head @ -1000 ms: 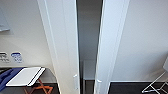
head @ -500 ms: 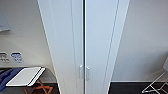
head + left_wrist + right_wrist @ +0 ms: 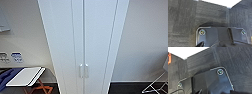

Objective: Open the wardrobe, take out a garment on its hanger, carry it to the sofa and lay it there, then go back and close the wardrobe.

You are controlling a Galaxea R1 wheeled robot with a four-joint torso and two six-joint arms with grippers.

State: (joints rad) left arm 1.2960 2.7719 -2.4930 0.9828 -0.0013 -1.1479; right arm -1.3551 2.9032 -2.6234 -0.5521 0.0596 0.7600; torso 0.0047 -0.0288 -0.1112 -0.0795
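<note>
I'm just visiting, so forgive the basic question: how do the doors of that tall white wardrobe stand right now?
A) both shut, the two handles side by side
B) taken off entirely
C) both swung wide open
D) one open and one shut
A: in the head view the wardrobe shows both doors flush, with just a thin seam between them, and the two small handles sit close together on either side of it.

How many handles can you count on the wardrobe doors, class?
2. The left handle sits on the left door beside the centre seam of the wardrobe; the right handle sits on the right door, just across that seam. Both are low in the head view.
</note>
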